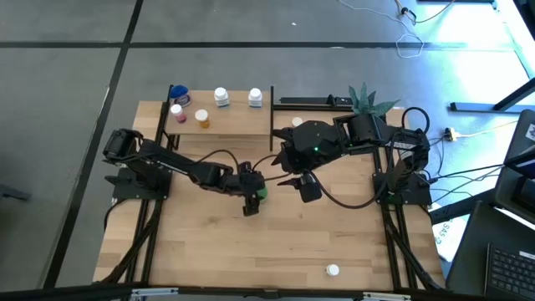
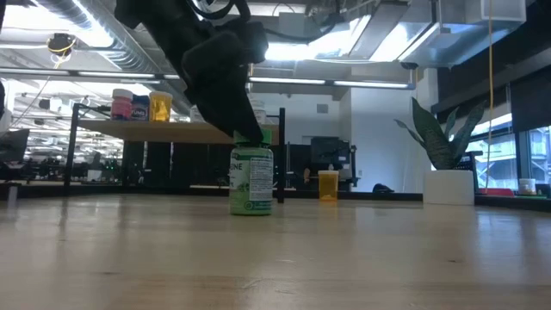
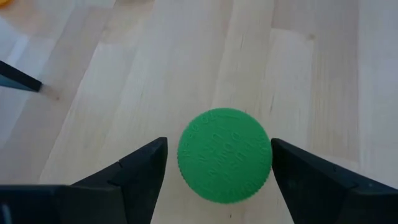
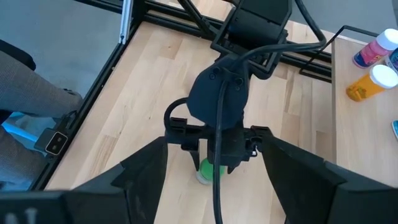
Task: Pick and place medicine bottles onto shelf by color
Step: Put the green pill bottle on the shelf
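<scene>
A green-capped medicine bottle (image 2: 251, 179) with a white and green label stands upright on the tabletop near its middle. My left gripper (image 3: 219, 163) slants down over it, open. Its two fingers stand on either side of the green cap (image 3: 225, 155), with a gap showing at one side. My right gripper (image 1: 306, 186) hangs open, high above the table, just right of the bottle, with nothing between its fingers. The shelf (image 1: 219, 125) stands at the far left. On it are blue (image 1: 178, 92), pink (image 1: 176, 109), orange (image 1: 202, 118) and two white bottles (image 1: 221, 97).
A small white-capped bottle (image 1: 333, 270) lies near the table's front edge. An orange bottle (image 2: 328, 185) stands on the table beyond the green one. A potted plant (image 1: 368, 100) is at the far right. Bare tabletop stretches from the green bottle toward the near edge.
</scene>
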You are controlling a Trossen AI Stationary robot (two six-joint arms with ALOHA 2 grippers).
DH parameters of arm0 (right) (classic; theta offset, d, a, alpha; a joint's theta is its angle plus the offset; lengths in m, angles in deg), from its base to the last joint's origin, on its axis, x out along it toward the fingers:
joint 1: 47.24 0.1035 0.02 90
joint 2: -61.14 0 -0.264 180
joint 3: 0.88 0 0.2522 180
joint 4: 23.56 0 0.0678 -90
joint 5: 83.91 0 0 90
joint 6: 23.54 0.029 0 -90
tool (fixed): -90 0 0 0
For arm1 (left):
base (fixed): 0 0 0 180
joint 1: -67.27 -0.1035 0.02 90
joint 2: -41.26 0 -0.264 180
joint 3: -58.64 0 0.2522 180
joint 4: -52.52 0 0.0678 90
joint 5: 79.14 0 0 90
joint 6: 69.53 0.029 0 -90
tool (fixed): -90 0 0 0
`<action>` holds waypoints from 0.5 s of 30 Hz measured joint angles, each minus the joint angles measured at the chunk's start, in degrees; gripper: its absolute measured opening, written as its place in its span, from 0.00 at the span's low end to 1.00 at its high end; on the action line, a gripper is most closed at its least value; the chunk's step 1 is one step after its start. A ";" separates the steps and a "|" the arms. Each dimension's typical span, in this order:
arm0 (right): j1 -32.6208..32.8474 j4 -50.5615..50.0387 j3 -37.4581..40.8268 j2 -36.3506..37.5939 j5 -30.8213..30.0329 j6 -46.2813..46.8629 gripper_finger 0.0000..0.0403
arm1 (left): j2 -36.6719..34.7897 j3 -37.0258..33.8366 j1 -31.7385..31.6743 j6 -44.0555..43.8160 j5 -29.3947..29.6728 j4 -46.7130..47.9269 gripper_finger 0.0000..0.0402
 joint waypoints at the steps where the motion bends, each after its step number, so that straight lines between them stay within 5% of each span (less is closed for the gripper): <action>1: 0.02 0.00 0.00 0.00 0.00 -0.02 0.65 | 0.00 0.00 0.05 -0.06 -0.11 0.02 0.68; 15: 0.02 0.24 0.00 0.00 0.00 -0.02 0.65 | 0.00 0.00 0.15 -0.28 -0.52 0.24 0.67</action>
